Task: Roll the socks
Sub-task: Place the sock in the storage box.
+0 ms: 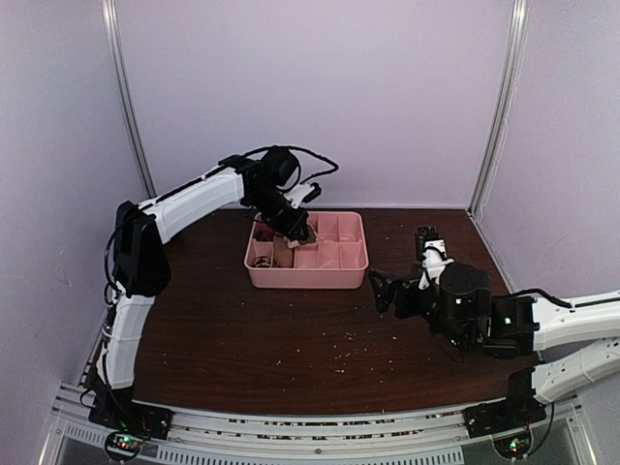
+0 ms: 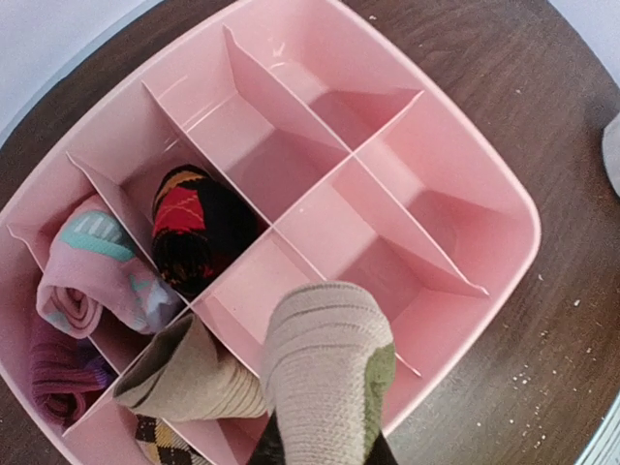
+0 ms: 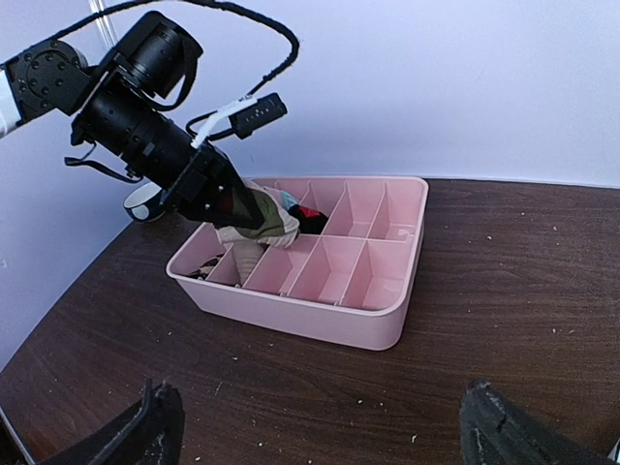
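My left gripper is shut on a rolled beige-tan sock with an olive toe patch, and the roll hides the fingers. It hangs just above the near-left compartments of the pink tray. A rolled black sock with red and orange diamonds sits in a back compartment. From the right wrist view, the left gripper holds the beige sock over the tray's far-left corner. My right gripper stands wide open and empty over the table, right of the tray.
Other rolled socks fill the tray's left compartments: a tan one, a pink and teal one, a maroon one. The tray's right compartments hold nothing. A white bowl stands behind the tray's left end. Crumbs dot the dark table.
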Motion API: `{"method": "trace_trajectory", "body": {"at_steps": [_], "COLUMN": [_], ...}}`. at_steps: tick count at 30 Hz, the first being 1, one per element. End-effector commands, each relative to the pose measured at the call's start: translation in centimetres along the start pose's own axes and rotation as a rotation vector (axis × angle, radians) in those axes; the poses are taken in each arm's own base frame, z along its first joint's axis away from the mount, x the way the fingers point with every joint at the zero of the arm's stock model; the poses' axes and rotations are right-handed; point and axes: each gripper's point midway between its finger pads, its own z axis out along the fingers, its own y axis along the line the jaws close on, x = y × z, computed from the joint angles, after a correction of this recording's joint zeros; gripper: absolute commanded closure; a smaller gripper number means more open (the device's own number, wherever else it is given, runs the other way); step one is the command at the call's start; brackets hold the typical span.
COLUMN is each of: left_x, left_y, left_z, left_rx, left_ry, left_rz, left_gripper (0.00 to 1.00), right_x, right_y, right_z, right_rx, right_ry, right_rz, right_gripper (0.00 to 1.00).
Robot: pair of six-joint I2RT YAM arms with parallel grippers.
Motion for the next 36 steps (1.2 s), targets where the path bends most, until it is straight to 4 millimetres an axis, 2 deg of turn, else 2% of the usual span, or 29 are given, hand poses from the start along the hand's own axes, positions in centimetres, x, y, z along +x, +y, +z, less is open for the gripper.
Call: {"method": "trace_trajectory", "body": {"at_steps": [1,6,13,18,22,30,33,35,36], "left_x": [0.3,0.8,1.5,1.8,1.9,0.1,-0.6,-1.0,-1.3], "left_y": [1.0,0.7,2.1,1.8,2.1,1.6,1.1,0.8,0.7], "left_z": [3.4,5.1,6.7,7.2,7.1,4.2,3.1,2.2,1.8], "left_rx": [-0.056,-0.069,-0.153,-0.159,-0.179,-0.184,-0.162,-0.159,-0.156], "left_ry": [0.013,0.032,0.055,0.065,0.073,0.019,-0.002,-0.018,-0.027], "left_rz": [-0.023,-0.015,-0.027,-0.018,0.009,0.044,0.047,0.046,0.047], "left_gripper": [1.0,1.0,1.0,1.0,0.85,0.7,0.46,0.37,0.36], "right_x": [0.0,0.6,0.6,0.9,0.8,0.8,0.6,0.5,0.5], "right_y": [-1.2,-1.7,-2.0,-2.1,-2.0,-1.4,-1.3,-1.3,-1.3], "right_z": [-0.2,-0.5,-1.1,-1.1,-1.1,-1.0,-1.0,-1.1,-1.1], "right_rx": [0.048,0.048,0.035,0.036,0.033,0.007,0.003,0.002,0.002], "right_ry": [-0.003,0.005,0.006,0.011,0.012,0.018,0.021,0.024,0.025], "right_rz": [0.008,0.027,0.064,0.068,0.061,0.055,0.054,0.051,0.051], "right_gripper": [0.0,0.0,0.0,0.0,0.0,0.0,0.0,0.0,0.0]}}
